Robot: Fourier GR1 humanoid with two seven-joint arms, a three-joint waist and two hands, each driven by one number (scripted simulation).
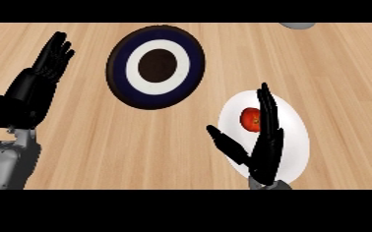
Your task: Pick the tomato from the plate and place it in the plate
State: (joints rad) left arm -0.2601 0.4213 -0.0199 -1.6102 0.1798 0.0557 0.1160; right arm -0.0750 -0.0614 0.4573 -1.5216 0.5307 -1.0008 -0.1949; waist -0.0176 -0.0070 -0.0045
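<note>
A small red tomato (251, 119) lies on a white plate (294, 128) at the lower right of the wooden counter. My right hand (265, 147) is open above this plate, its straight fingers stretching up past the tomato's right side and covering part of it, the thumb spread out to the left. A second plate (156, 67) with a dark rim, a navy ring, a white ring and a dark brown middle lies to the upper left and holds nothing. At the left edge my left hand (40, 81) rests open, fingers up.
A grey object (298, 25) pokes in at the top right edge. Bare wooden counter lies between the two plates and along the bottom.
</note>
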